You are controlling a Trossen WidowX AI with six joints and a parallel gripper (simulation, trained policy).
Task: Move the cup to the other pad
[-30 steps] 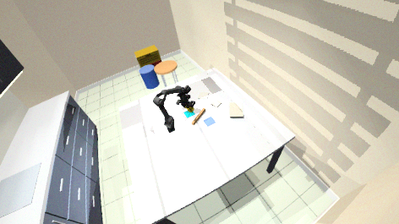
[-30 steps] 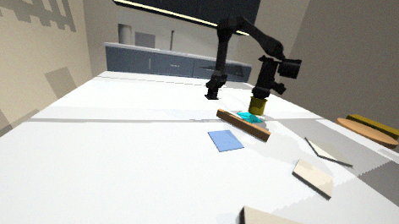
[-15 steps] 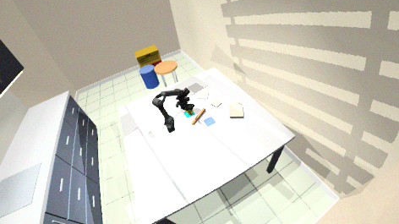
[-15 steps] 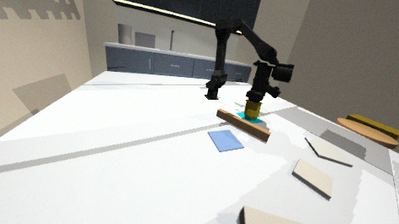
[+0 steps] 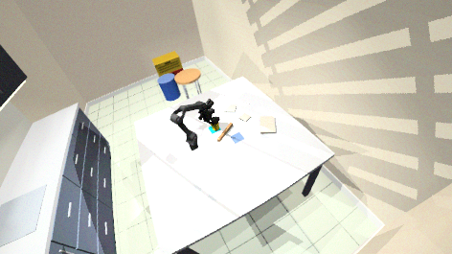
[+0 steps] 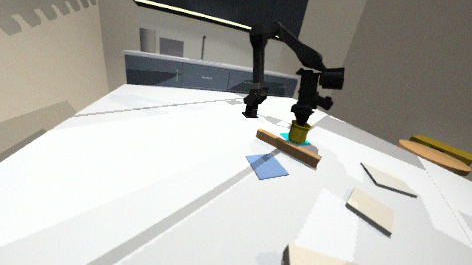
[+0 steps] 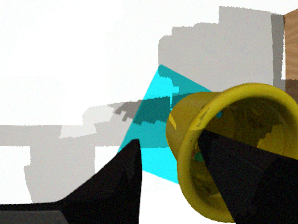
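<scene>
Over the cyan pad (image 5: 212,130) (image 6: 285,137) (image 7: 134,150), pointing downward with the claw (image 5: 215,120) (image 6: 301,120) (image 7: 169,141) partly open, dipping one fingertip into the yellow cup (image 5: 216,127) (image 6: 298,133) (image 7: 187,117) and leaving the other outside, apart from its wall. Standing upright on the cyan pad as a cup, showing small green and blue patches inside. Lying just beside, as a wooden bar (image 5: 225,132) (image 6: 287,147) (image 7: 291,50), and separating cup from blue pad (image 5: 237,137) (image 6: 267,166). Lying farther out on the white surface (image 5: 201,181) (image 6: 150,169) (image 7: 50,65), as pale flat tiles (image 5: 267,125) (image 6: 371,211).
</scene>
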